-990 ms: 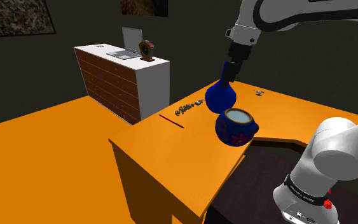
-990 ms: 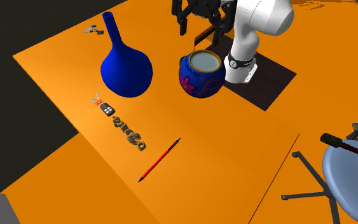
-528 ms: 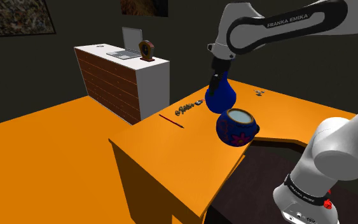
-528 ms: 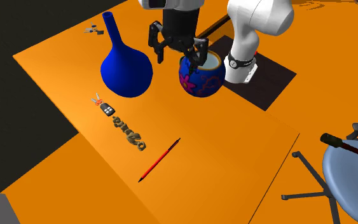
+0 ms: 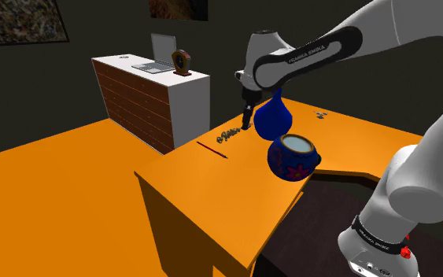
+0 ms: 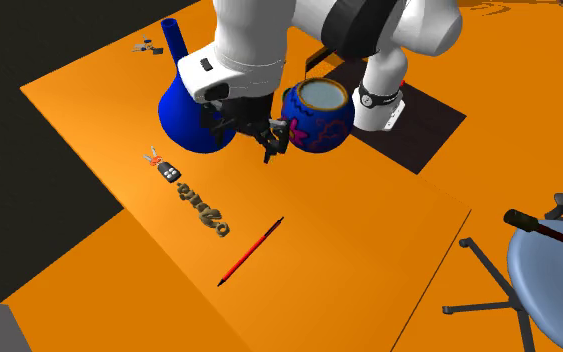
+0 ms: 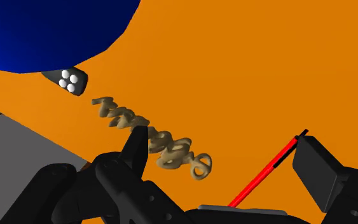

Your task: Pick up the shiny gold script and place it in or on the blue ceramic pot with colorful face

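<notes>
Claw: fingers spread apart, pointing down just above the orange tabletop | Arm: my white arm arches out past the painted blue pot and blue vase | Gold script: flat on the tabletop beneath me, one fingertip over its middle, untouched, between key fob and red pen.

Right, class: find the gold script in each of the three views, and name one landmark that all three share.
Shoulder view: script near the centre, just up-right of the red pen.
Second exterior view: script left of centre, up-left of the pen.
Wrist view: script just ahead of the open gripper, between the vase and the pen.
Shared landmark: the pen, by the script's end.
</notes>
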Available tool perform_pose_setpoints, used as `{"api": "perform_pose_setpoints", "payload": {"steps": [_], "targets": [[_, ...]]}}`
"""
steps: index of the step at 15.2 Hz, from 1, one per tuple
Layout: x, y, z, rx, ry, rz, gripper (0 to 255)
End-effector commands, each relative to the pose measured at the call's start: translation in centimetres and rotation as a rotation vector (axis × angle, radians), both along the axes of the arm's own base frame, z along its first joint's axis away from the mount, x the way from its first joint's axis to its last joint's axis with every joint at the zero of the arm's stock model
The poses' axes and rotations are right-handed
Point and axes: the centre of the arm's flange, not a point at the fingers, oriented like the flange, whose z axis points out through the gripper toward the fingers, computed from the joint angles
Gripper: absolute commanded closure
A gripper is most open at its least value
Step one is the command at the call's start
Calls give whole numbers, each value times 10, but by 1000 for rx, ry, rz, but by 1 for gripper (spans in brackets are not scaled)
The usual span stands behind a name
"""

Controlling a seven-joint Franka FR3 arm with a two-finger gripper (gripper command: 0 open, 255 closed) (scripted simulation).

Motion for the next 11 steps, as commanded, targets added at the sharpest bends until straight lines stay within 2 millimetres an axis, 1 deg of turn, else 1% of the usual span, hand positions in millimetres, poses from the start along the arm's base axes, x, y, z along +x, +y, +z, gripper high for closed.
{"api": "perform_pose_setpoints", "payload": {"steps": [1,9,11], "targets": [[21,4,-17,-25,-4,44,0],[98,15,-85,-124,-17,211,0],[100,13,-96,-124,-17,211,0]]}}
